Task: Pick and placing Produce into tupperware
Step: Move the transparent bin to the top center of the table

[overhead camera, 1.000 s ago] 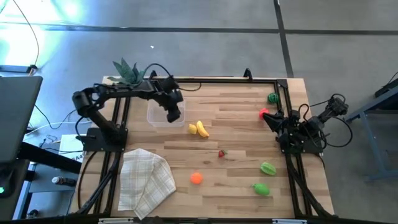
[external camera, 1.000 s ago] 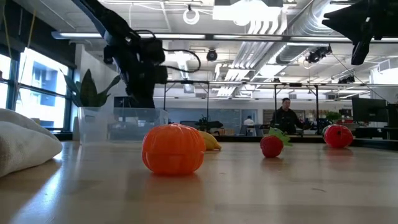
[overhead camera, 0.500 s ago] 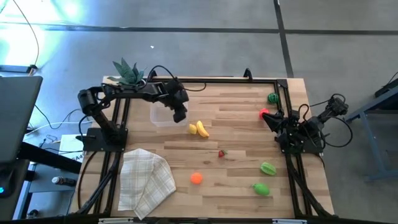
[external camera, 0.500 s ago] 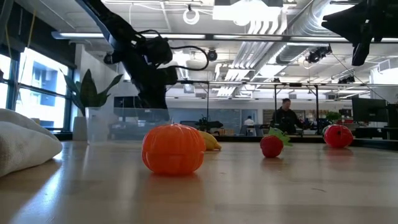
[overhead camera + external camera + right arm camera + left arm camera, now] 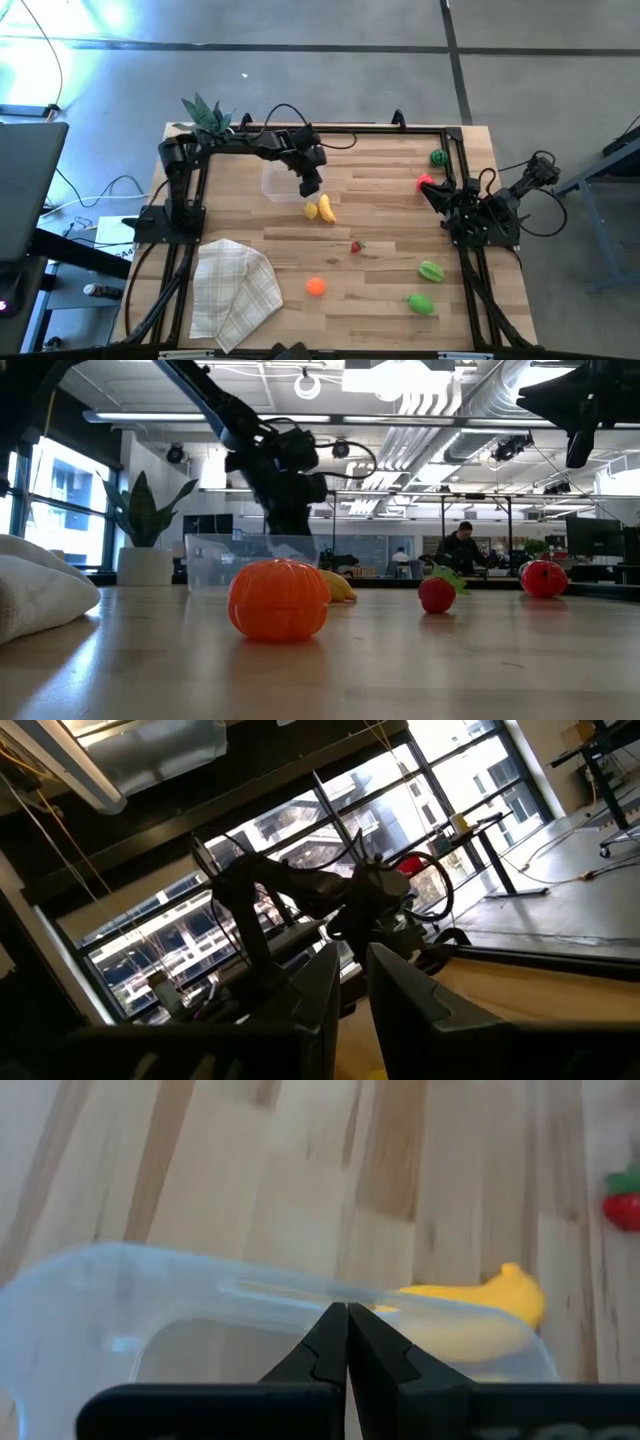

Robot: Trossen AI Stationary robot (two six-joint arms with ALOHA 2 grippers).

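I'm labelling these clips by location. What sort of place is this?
Probably a robotics lab in an open-plan office or workshop: exposed ceiling ducts and desks behind a wooden table, where the left gripper pushes the tupperware among toy produce. The right gripper waits.

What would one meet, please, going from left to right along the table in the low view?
Folded cloth → potted plant → tupperware, pushed by the left gripper → orange piece → banana → strawberry-like red piece → red piece.
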